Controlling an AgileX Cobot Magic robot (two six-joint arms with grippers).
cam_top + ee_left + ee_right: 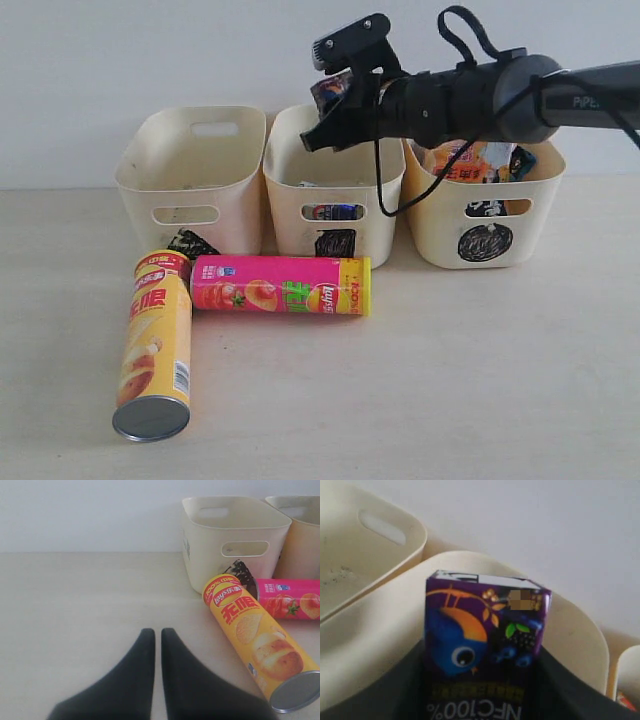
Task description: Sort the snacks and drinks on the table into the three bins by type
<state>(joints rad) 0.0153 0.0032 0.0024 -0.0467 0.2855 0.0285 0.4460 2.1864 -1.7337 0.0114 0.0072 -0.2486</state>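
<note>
**Left pincer** [156, 642]: outside the exterior view, seen only by the left wrist camera. It has two black tapered fingers drawn together with a thin slit between them and nothing held. Their bases are cut off by the frame edge. It hangs above bare bench [75, 605].

**Left bin** [145, 185]: smooth cream plastic with rounded corners and an oval handle cutout. The black scribble on its front is half hidden behind a tube, so its shape is unreadable. The right wrist view shows dark specks on its floor.

**Yellow tube** [155, 345]: a glossy cylinder lying on the bench in front of the left bin. Its bare metal end faces the exterior camera and its red-rimmed end lies by the bin.

**Pink tube** [270, 284]: lies crosswise before the left and middle bins. Its left end sits against the yellow tube and there is a yellow band at its right end.

**Middle bin** [285, 200]: the same tub, with a black square scribble on the front. A scrap of blue and white shows through the cutout, too small to identify. The arm hides part of its back rim.

**Right pincer** [335, 118]: clamped on the purple carton [485, 630] and holding it over the middle bin, above the rim. The carton is glossy card printed with a bird and berries. Its lower part is cut off in the wrist view, and the black fingers mostly hide it in the exterior view.

**Right bin** [440, 225]: has a circle scribble on the front. A crinkly orange bag [470, 160] pokes above the rim with a darker bag [522, 160] beside it, both partly behind the arm. Black-and-white print shows through the cutout.

**Surroundings:** the bench is pale and matte with a faint grain. The wall [100, 60] is plain off-white.
</note>
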